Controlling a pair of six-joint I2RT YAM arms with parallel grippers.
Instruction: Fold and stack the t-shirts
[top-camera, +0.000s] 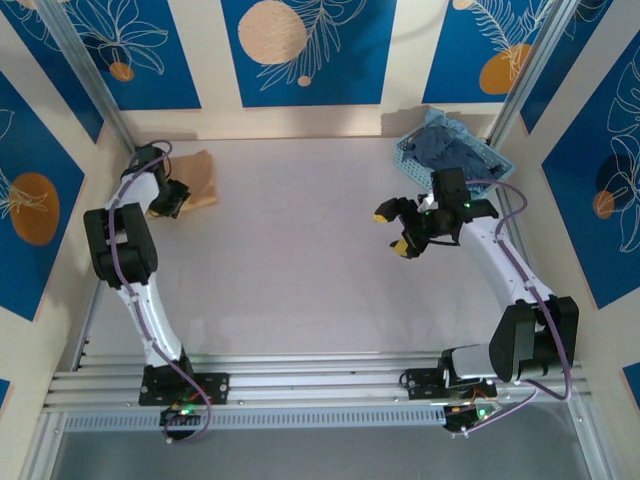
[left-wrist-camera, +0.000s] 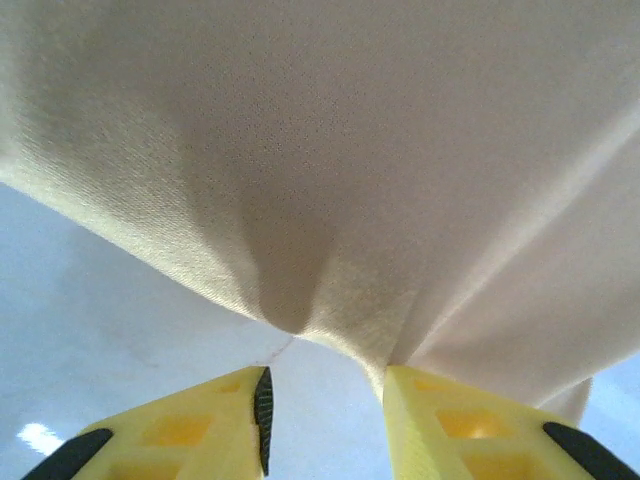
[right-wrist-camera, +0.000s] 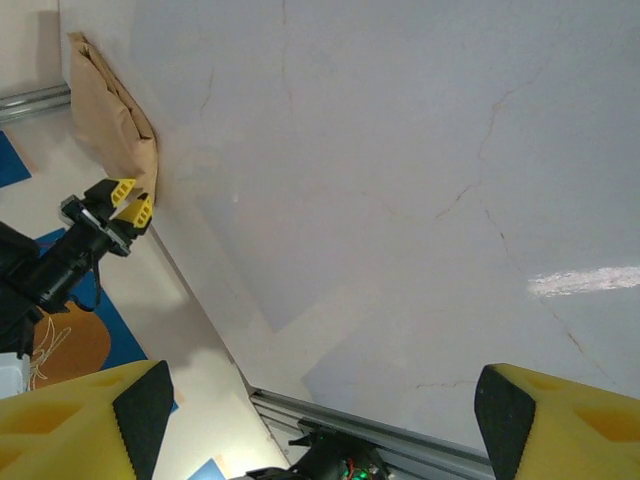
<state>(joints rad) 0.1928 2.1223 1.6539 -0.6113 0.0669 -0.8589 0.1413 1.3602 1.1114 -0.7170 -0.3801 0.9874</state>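
Observation:
The tan-orange t-shirt (top-camera: 201, 177) lies folded at the table's far left corner, its print hidden. It also appears in the right wrist view as a folded tan-orange t-shirt (right-wrist-camera: 113, 118) beside the wall. My left gripper (top-camera: 171, 200) is open at its near edge. In the left wrist view the cloth (left-wrist-camera: 350, 150) hangs just above the left gripper (left-wrist-camera: 325, 400) and touches the right fingertip (left-wrist-camera: 410, 395); bare table shows between the jaws. The slate-blue t-shirt (top-camera: 447, 150) lies crumpled in the basket. My right gripper (top-camera: 401, 228) hovers open and empty over the table right of centre, just in front of the basket; the right gripper (right-wrist-camera: 320, 420) looks down on bare table.
The light blue lattice basket (top-camera: 409, 160) stands at the far right corner. Blue patterned walls close in the table on three sides. An aluminium rail (top-camera: 320, 385) runs along the near edge by the arm bases. The left arm's gripper (right-wrist-camera: 125, 200) shows in the right wrist view.

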